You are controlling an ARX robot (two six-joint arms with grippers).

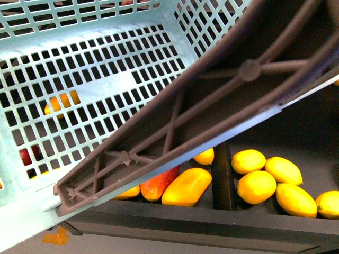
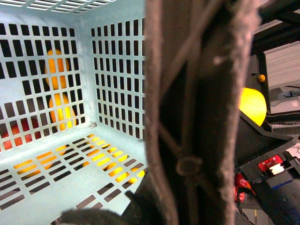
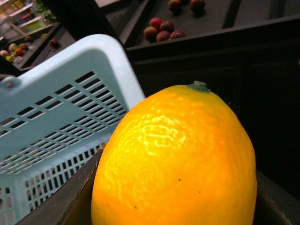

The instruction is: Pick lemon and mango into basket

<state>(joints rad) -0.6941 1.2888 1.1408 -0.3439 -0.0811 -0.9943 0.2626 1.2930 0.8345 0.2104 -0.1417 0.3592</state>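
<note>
Basket (image 1: 122,79) left; mango (image 1: 186,186) beneath handle (image 1: 222,90); lemons (image 1: 257,186) right of divider (image 1: 222,180).

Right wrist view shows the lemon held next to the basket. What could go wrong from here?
The lemon sits outside the basket rim, so releasing now would likely drop it outside. The brown handle slants across the basket's opening in the front view and could knock the lemon on the way in. The basket also looks tilted, so a landed lemon may roll.
</note>
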